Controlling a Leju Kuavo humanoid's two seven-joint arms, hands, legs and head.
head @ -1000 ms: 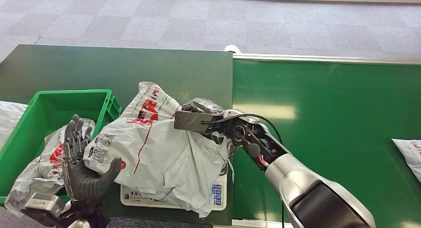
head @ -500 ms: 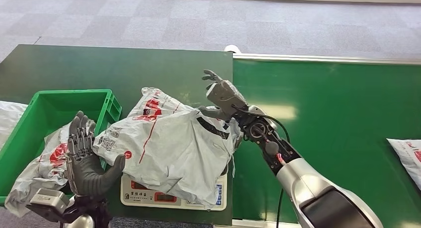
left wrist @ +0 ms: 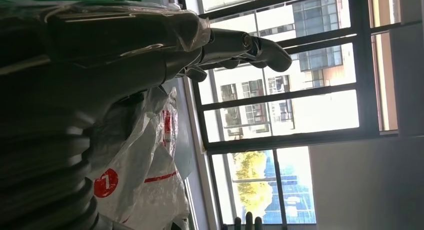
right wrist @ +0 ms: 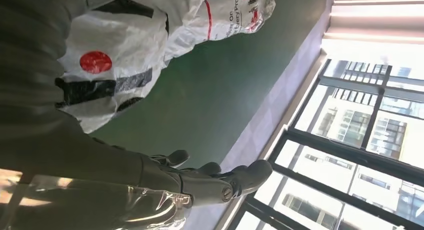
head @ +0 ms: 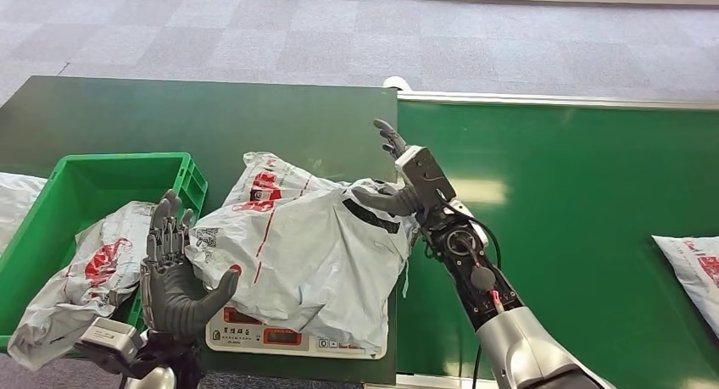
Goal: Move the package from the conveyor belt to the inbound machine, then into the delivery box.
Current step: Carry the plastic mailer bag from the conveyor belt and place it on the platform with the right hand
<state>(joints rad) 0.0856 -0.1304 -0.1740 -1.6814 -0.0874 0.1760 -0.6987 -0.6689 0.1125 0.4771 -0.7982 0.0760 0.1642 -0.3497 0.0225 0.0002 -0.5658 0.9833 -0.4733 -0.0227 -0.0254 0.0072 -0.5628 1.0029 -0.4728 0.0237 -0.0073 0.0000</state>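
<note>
- Since the earlier frames, the right hand (head: 405, 173) has been lifted off the package (head: 309, 245) and drawn back to the right, and the package has been settled flatter on the scale.
- At present the right hand is held with its fingers spread and pointing up and away; nothing is gripped, though its thumb is seen lying against the package's right edge.
- Meanwhile the left hand (head: 174, 275) has been brought rightward; it is held open and upright, palm toward the package, with the thumb tip touching or just beside the package's near left edge. No grasp is seen there.
- The package, a grey plastic mailer with red print, is draped over the inbound machine (head: 292, 334), a white weighing scale whose front panel is visible beneath the near edge.
- To the left, the green delivery box (head: 85, 164) is seen just beside the scale, with another grey bag (head: 80, 275) spilling over its near rim.
- To the right, the conveyor belt (head: 576, 202) is seen, with a further bag (head: 695, 266) waiting at its right edge.
- As a judgement: the first transfer, belt to machine, appears done; the transfer into the delivery box is left, and a push or lift leftward by both hands is likely required.
</note>
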